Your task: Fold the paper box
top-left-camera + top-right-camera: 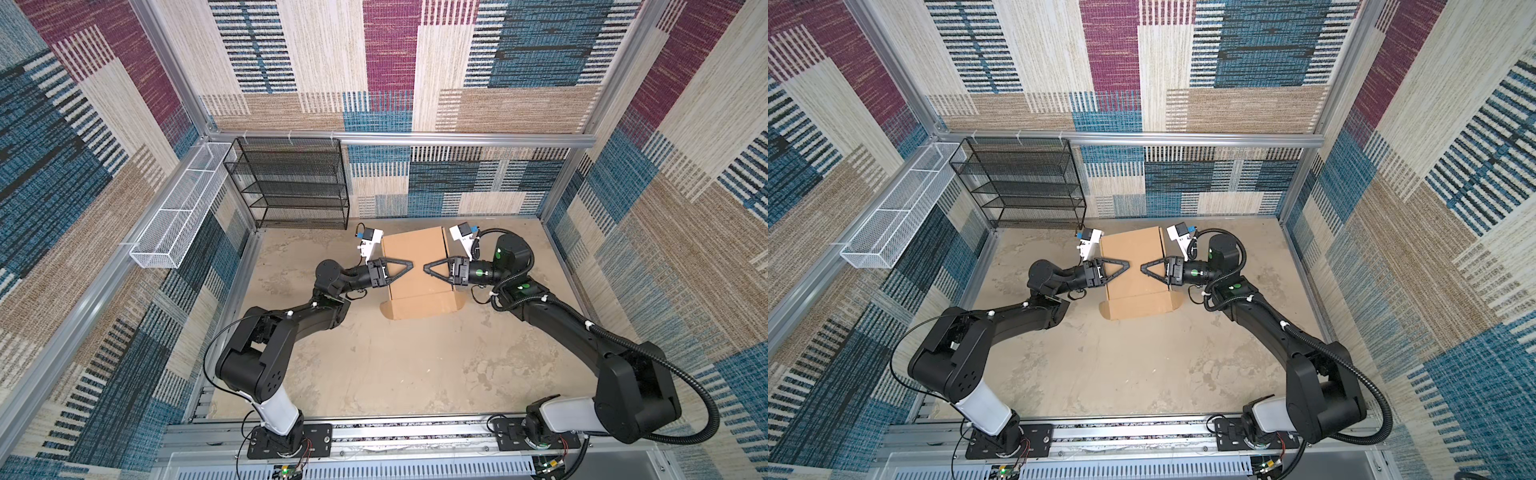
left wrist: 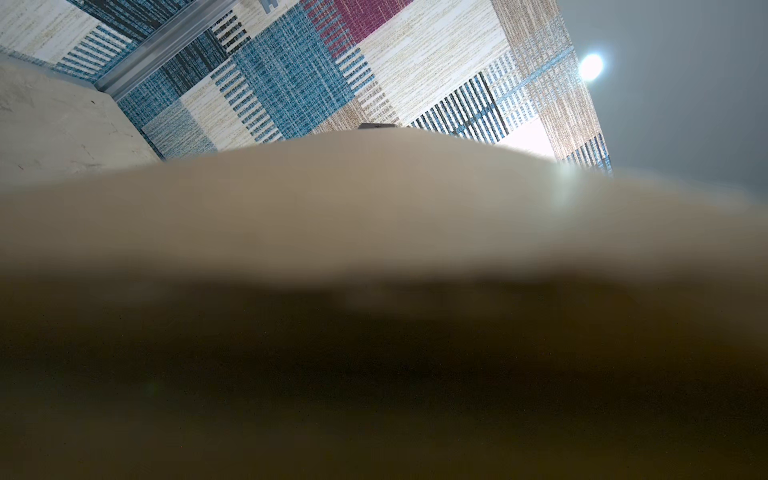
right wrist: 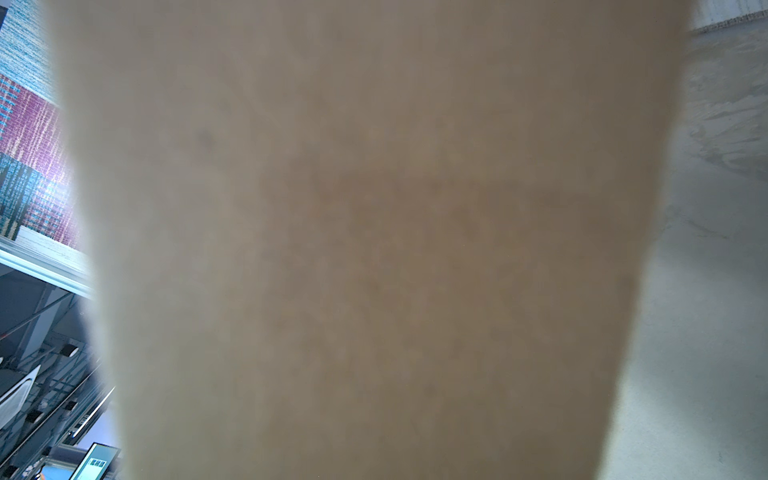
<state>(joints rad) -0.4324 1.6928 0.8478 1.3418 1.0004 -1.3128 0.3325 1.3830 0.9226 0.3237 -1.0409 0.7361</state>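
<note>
Near the table's (image 1: 415, 374) far edge, both top views: the paper box (image 1: 415, 249) (image 1: 1131, 249) is raised midway, one flap spread toward the near edge.
Pincers, both top views: left gripper (image 1: 405, 266) (image 1: 1121, 265) and right gripper (image 1: 431, 269) (image 1: 1148, 268) reach in from either side, tips near; you cannot tell whether either pinches.
Left wrist: the paper box (image 2: 374, 216) looms blurred, jaws hidden.
Right wrist: the paper box (image 3: 374, 228) fills nearly everything.
Handling: probably light, stiff between creases, crushable; take side panels by their edges.

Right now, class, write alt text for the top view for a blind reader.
A plain brown corrugated cardboard box is raised above a mottled beige table, the left tool and right tool pointing at each other over it. A black mesh shelf rack and white wire basket are at the back left.
</note>
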